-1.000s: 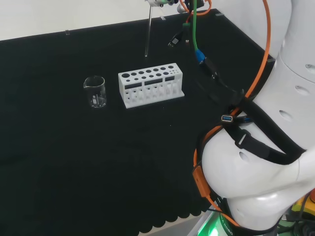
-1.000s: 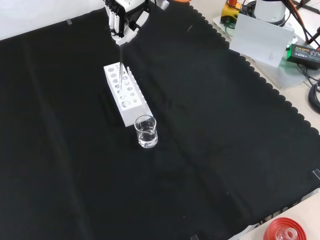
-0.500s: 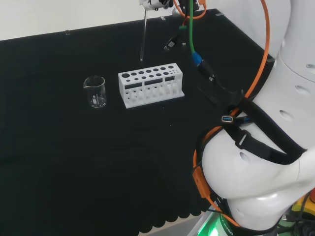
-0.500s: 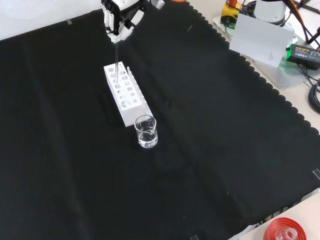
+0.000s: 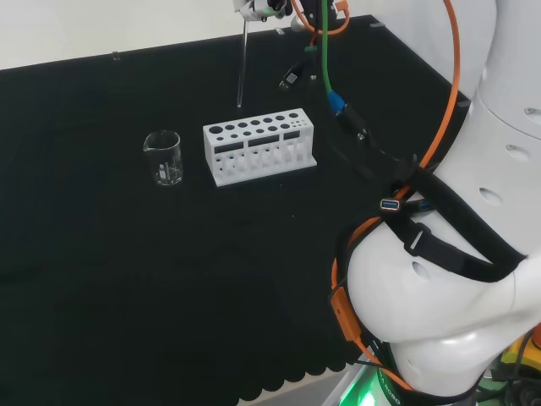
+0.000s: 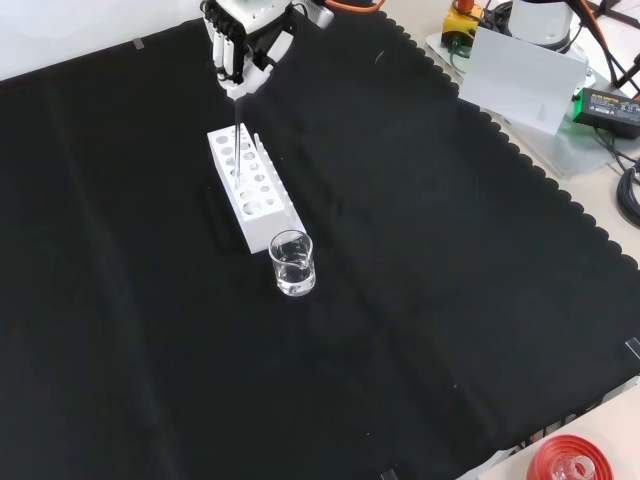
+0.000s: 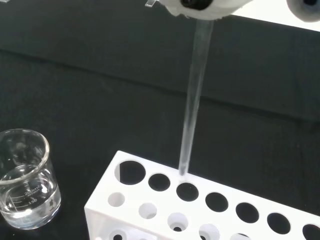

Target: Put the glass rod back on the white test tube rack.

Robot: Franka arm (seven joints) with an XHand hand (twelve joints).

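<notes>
Right, here is the scene:
Hand: the hand [image 6: 243,45] hangs at the top of the front view, above the far end of the rack, fingers curled and pinched on the upper end of the glass rod.
Glass rod: the glass rod [image 5: 242,63] hangs nearly upright from the hand, tilted a touch; in the head view its lower tip sits above and behind the rack's back row.
Rod tip: in the wrist view the tip meets the rack's top just at the rim of one of the large holes, the third from the beaker end; whether it touches the rack or has entered the hole, I cannot tell.
Rack: the white test tube rack [image 5: 259,145] stands on the black cloth, a row of large holes and a row of smaller ones on top.
Beaker: a clear beaker [image 6: 292,263] with some clear liquid stands just beside the rack's near end in the front view, left of the rack in the head view.
Worktop: the worktop [image 6: 420,300] is covered in black cloth.
Arm: the arm's white links [image 5: 473,254] with orange and green cables stand at the right of the head view.
</notes>
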